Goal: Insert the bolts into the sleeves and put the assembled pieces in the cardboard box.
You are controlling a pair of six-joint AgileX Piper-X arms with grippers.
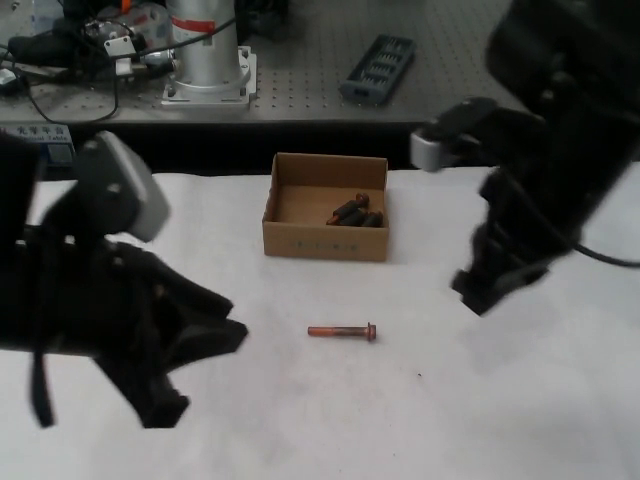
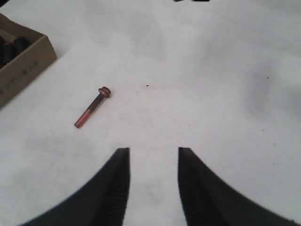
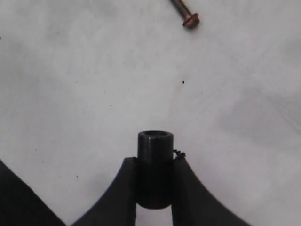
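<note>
White, matte cloth across the bench, soft shadows and a few dark specks on it. Out in the open middle, lying flat and alone: slim copper-coloured bolt, smooth shank, flanged head toward the right arm's side. Just behind it, a little apart: open-topped cardboard box, plain brown walls, several dark pieces heaped in its right half, a reddish end showing among them.

Over to the right gripper: clamped tight on a black sleeve, a short smooth tube pinched between two black fingers, hollow bore plain to see at the open end poking out past the fingertips. Poised over the cloth, to the right of the bolt.

Now the left gripper: spread apart, nothing between its black fingers, fine ridges along their inner faces. Hovering over bare cloth on the near left, bolt and a box corner ahead of it.

Farther back: grey perforated metal tabletop with a silvery metal post on a flat base.
</note>
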